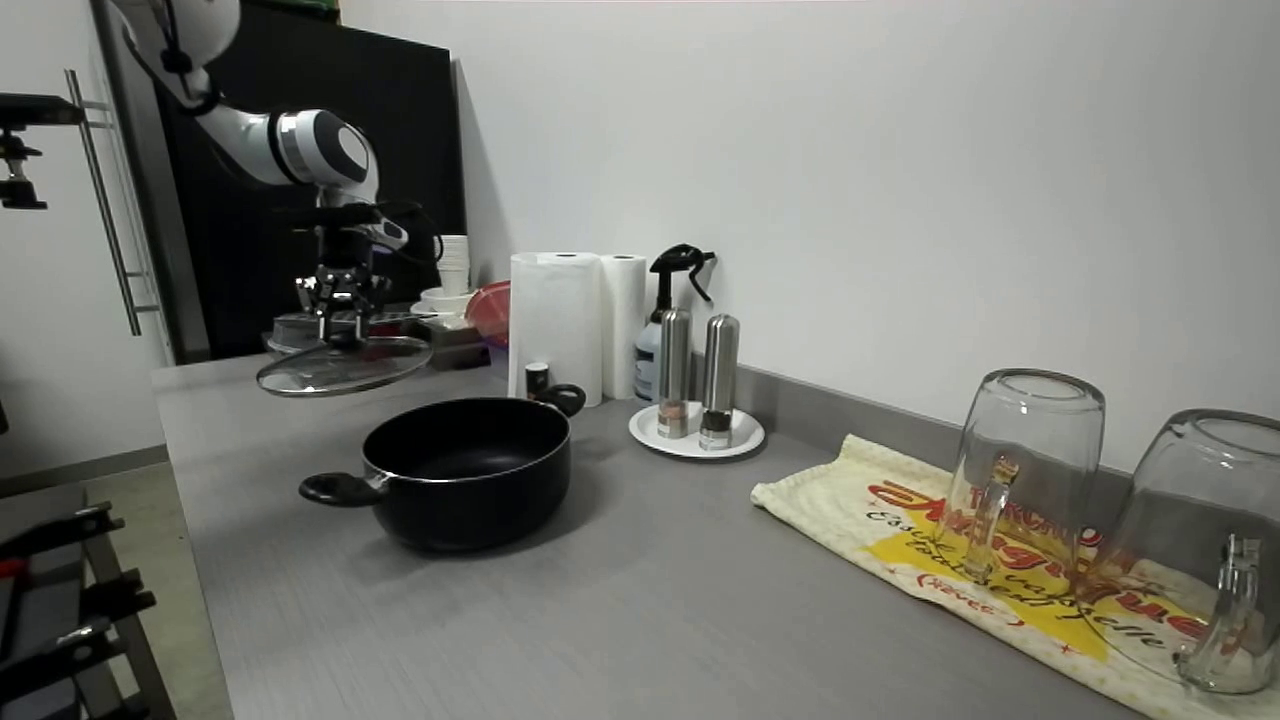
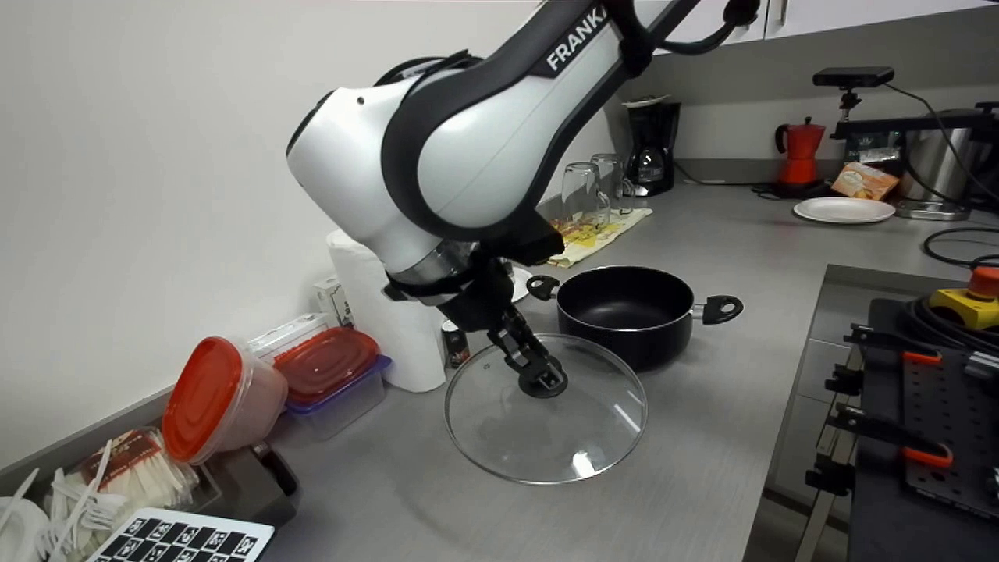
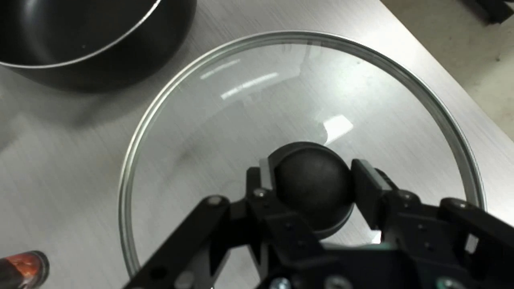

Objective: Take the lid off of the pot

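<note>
Lid and pot are apart: in both exterior views we see the pot standing uncovered on the tabletop, and the lid out beside it, near but not over it. The gripper is drawn in on the dark central knob, its fingers at either side, parted only as far as the knob between them makes them. We judge the hold to be a firm one. In an exterior view the lid looks a little tilted and seems to hang above the tabletop, though we cannot tell how high.

So the taking off itself is, as we read it, done; the step in hand is finding the lid a resting place. Next, we would want it brought down gently and as level as we can manage, onto the tabletop with room all round, clear of the pot and of the small dark jar, with the fingers spread only once the lid sits steady.
</note>
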Robot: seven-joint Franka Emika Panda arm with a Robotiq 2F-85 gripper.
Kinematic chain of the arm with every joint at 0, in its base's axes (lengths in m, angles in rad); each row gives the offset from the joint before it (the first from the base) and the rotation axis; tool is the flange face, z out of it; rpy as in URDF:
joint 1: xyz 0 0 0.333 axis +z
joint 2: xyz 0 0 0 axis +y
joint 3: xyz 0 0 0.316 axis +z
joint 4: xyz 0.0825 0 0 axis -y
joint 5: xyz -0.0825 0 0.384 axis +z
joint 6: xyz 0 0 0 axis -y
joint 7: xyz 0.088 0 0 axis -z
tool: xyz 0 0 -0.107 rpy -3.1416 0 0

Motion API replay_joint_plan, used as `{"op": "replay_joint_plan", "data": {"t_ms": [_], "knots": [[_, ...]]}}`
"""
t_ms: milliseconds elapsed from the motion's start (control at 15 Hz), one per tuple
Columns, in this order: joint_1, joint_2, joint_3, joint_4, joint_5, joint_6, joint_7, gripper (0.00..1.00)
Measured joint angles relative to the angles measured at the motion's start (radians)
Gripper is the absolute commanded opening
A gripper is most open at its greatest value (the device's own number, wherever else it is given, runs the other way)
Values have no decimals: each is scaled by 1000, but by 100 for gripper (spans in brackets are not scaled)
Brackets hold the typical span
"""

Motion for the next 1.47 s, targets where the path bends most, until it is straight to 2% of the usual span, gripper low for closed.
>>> {"op": "replay_joint_plan", "data": {"t_ms": [333,733,1467], "knots": [[43,107,5,131,0,-73,-60,25],[92,214,-11,237,-21,-75,-59,25],[112,360,-43,370,-22,-90,-48,25]]}}
